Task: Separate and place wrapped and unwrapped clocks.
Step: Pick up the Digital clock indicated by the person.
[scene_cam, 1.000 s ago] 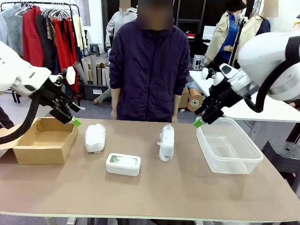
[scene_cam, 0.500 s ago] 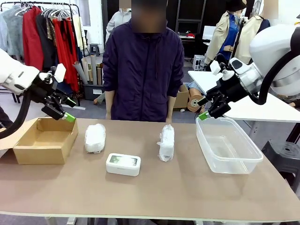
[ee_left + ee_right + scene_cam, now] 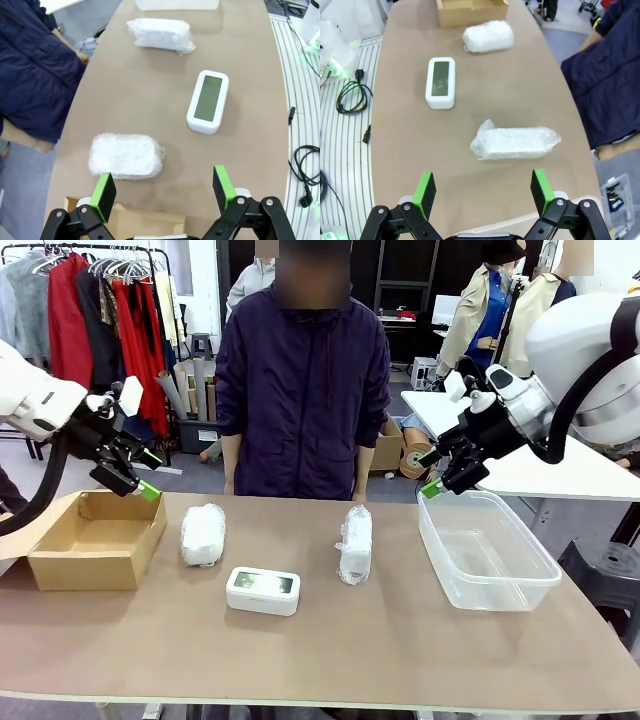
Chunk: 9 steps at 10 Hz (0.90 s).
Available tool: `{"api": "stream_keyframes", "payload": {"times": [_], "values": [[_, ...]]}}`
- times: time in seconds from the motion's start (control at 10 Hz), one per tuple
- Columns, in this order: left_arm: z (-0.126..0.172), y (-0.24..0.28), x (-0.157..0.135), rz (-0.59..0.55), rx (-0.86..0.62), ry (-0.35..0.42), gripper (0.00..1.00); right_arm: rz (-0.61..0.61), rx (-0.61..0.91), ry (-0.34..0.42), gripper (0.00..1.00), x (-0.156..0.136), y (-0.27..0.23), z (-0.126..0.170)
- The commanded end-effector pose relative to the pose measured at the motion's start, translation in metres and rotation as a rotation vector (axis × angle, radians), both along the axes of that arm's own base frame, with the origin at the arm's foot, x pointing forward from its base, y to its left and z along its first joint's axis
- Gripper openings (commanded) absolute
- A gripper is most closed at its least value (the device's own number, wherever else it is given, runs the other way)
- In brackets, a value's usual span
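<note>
The left gripper (image 3: 145, 475) is hanging wide open and empty above the far right corner of the cardboard box (image 3: 85, 570), at the left end of the table (image 3: 400, 650). The right gripper (image 3: 432, 475) is hovering over the far left corner of the clear tub (image 3: 500, 595) at the right end, its jaws equally spread with nothing between them. All three clocks are lying on the table between the two containers, below and apart from both grippers. One wrapped bundle (image 3: 203, 534) is sitting just right of the box, nearest the left gripper. The second wrapped bundle (image 3: 355, 543) is lying left of the tub, nearer the right gripper. The bare clock (image 3: 263, 590) is resting screen-up between them, closer to the near edge. A person (image 3: 305, 390) is standing at the far side.
</note>
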<state>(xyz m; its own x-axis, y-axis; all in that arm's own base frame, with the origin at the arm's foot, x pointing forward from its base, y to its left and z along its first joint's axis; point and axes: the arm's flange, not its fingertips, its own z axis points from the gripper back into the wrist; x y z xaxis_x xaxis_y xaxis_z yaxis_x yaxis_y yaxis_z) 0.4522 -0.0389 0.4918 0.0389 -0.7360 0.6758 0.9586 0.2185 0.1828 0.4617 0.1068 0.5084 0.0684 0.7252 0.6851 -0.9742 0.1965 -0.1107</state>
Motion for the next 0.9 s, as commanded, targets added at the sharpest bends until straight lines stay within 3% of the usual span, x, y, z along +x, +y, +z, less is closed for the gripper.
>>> {"api": "stream_keyframes", "payload": {"times": [0.0, 0.2, 0.5, 0.8], "values": [[0.006, 0.014, 0.009, -0.020, -0.023, 0.022, 1.00, 0.083, 0.047, 0.032, 1.00, 0.012, -0.011, 0.010], [0.014, 0.035, 0.022, -0.054, -0.071, 0.041, 1.00, 0.173, 0.095, 0.061, 1.00, 0.029, -0.029, 0.026], [0.021, 0.061, 0.047, -0.154, -0.112, 0.043, 1.00, 0.118, 0.091, 0.005, 1.00, 0.057, -0.049, 0.034], [0.013, 0.081, 0.074, -0.183, -0.129, 0.039, 1.00, 0.100, 0.124, -0.008, 1.00, 0.086, -0.077, 0.026]]}}
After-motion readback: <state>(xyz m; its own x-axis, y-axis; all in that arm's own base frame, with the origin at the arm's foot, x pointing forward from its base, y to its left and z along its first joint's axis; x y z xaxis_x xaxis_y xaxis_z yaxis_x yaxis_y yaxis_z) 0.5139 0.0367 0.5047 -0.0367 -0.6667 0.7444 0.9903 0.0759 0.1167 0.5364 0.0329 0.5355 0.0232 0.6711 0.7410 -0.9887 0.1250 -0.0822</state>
